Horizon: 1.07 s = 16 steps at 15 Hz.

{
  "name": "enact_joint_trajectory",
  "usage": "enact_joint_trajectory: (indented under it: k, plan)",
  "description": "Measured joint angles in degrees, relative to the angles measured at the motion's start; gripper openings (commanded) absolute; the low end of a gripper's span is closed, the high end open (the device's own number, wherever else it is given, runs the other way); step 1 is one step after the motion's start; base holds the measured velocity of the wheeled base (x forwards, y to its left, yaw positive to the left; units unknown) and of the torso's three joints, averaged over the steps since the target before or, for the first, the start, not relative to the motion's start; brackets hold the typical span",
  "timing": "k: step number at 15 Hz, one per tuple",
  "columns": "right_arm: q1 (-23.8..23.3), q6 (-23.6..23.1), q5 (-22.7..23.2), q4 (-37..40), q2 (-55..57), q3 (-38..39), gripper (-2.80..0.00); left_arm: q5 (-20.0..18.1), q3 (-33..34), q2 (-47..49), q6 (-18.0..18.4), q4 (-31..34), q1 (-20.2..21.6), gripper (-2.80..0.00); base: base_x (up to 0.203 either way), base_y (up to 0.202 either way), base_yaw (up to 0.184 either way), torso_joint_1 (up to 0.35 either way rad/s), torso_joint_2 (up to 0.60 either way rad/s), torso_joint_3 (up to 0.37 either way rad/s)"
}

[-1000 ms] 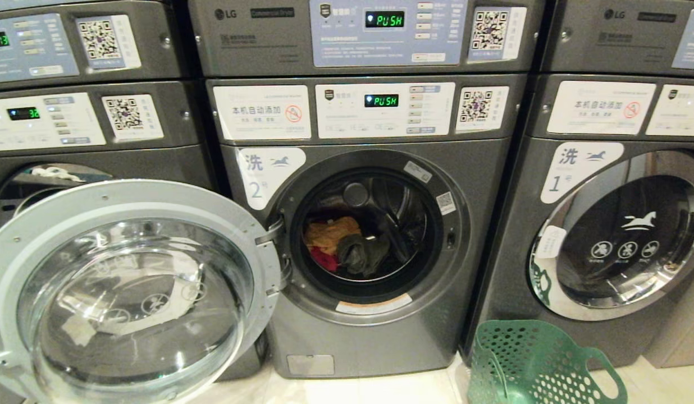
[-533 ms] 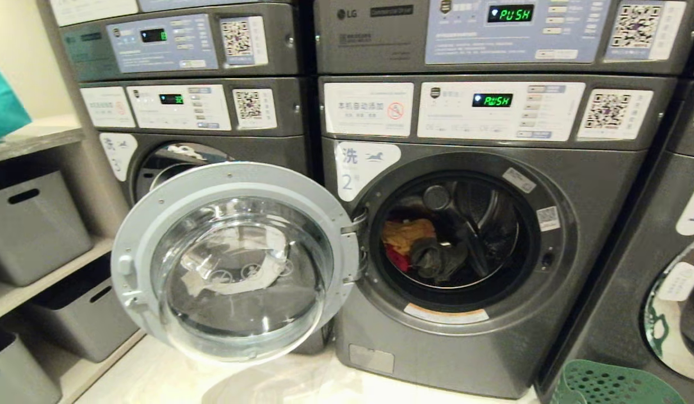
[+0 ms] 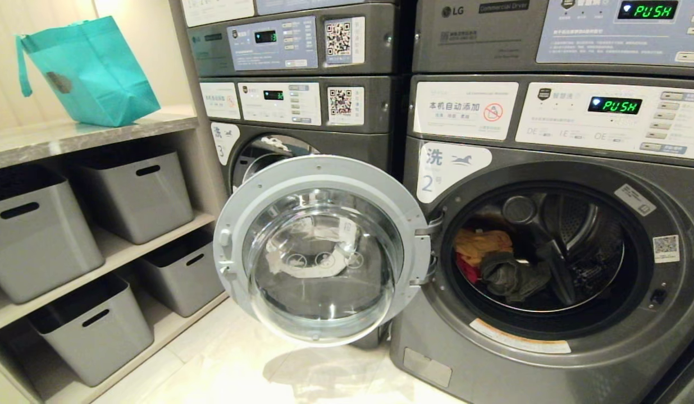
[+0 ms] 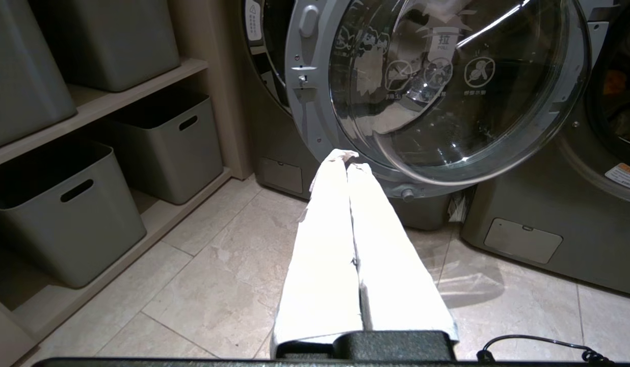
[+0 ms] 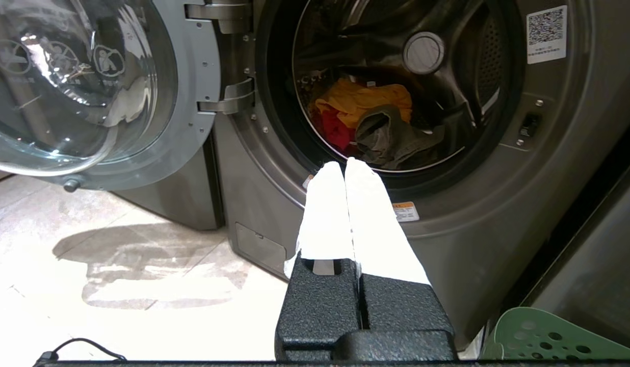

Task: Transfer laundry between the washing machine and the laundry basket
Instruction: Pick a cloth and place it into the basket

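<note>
View: your head camera has swung left over the last second, so the whole scene has slid right; the washer (image 3: 549, 252) now sits at the right edge and the shelf (image 3: 94, 140) has come into sight on the left. Nothing in the scene itself has moved.
Basket: the green basket (image 5: 539, 339) has dropped out of your head view; you see only its rim in the right wrist view, on the floor right of the washer.
Meaning: judged from this, you are still positioning the base; no garment has been touched, and you will need to turn back toward the drum and basket before any transfer.
Laundry: a yellow cloth (image 3: 482, 242), a red piece (image 3: 468, 268) and a dark green garment (image 3: 507, 275) lie together low in the washer's drum, on its left side.
Left gripper (image 4: 346, 159): fingers pressed together, empty, hanging in front of the washer's open door (image 3: 322, 249).
Right gripper (image 5: 344, 165): fingers pressed together, empty, pointing at the lower lip of the drum opening, short of the clothes.
Around: grey bins (image 3: 133, 193) fill the shelf left of the washer; a teal bag (image 3: 91, 70) stands on the shelf top; another washer (image 3: 257, 151) is partly hidden behind the door.
Obstacle: the door is swung wide to the washer's left and stands right before your left arm; the drum mouth itself is unobstructed.
</note>
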Motion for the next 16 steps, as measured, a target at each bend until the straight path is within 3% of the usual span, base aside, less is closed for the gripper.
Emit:
enact_joint_trajectory:
  k: [5, 16]
  plan:
    - [0.0, -0.1, 0.0, 0.0, 0.0, 0.0, -2.8, 0.0, 0.0, 0.0, 0.1, 0.0, 0.0, -2.8, 0.0, 0.0, 0.0, 0.0, 0.0, 0.0]
    - [0.0, 0.0, 0.0, 0.0, 0.0, 0.0, -2.8, 0.0, 0.0, 0.0, 0.1, 0.0, 0.0, -2.8, 0.179, 0.0, -0.001, 0.004, 0.0, 0.002]
